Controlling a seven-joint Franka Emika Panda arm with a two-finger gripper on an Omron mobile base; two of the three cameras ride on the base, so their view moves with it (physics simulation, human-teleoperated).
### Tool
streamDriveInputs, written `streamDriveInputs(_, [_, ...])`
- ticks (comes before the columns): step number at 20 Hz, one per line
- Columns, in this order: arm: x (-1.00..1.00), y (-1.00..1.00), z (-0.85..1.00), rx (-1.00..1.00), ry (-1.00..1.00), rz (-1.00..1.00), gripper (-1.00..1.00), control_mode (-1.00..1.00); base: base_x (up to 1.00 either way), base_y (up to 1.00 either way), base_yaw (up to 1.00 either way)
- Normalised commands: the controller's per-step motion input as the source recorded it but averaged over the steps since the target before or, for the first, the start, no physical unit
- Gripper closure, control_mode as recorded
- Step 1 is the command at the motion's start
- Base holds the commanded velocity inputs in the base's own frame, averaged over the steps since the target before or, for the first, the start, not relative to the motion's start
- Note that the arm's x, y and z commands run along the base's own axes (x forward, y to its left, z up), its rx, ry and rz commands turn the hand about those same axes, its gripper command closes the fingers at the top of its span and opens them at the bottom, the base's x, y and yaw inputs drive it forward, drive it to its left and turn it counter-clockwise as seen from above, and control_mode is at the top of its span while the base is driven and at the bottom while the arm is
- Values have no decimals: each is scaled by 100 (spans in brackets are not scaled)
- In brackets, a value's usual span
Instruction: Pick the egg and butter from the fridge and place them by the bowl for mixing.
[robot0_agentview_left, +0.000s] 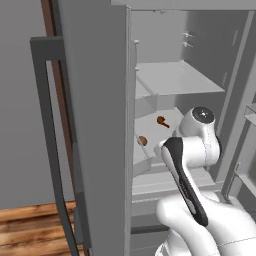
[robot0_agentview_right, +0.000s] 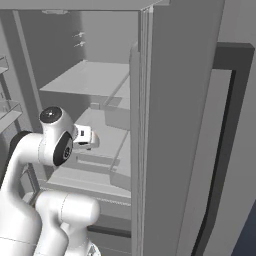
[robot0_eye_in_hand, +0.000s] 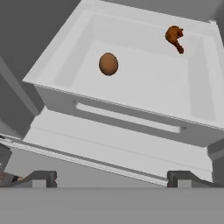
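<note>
Open fridge (robot0_agentview_left: 100, 100) — brown egg (robot0_eye_in_hand: 108, 64) near the white drawer's (robot0_eye_in_hand: 131, 83) left wall, chicken drumstick (robot0_eye_in_hand: 174, 37) at its far-right corner; gripper (robot0_eye_in_hand: 109, 178) fingers spread, empty.

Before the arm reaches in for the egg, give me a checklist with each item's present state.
1. Fridge door open: ok, the white shelves are exposed.
2. Egg located: ok, a brown oval lying in the white tray.
3. Egg clear of neighbours: ok, the brown drumstick-shaped item lies apart, toward the tray's far corner.
4. Gripper open: ok, the fingers stand wide apart with nothing between them.
5. Gripper lined up on the egg: not ok, it sits short of the tray's front wall, not yet over the egg.
6. Butter located: cannot tell, no pale stick is seen on the visible shelves.
</note>
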Motion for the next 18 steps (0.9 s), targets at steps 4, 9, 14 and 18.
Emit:
streamDriveInputs(4, [31, 20, -4, 7, 0, 0, -100, -100, 0, 0, 0])
streamDriveInputs(9, [27, 11, 0, 0, 0, 0, -100, -100, 0, 0, 0])
streamDriveInputs(14, [35, 14, 0, 0, -1, -1, -100, -100, 0, 0, 0])
streamDriveInputs(18, [48, 6, -9, 0, 0, -3, -100, -100, 0, 0, 0])
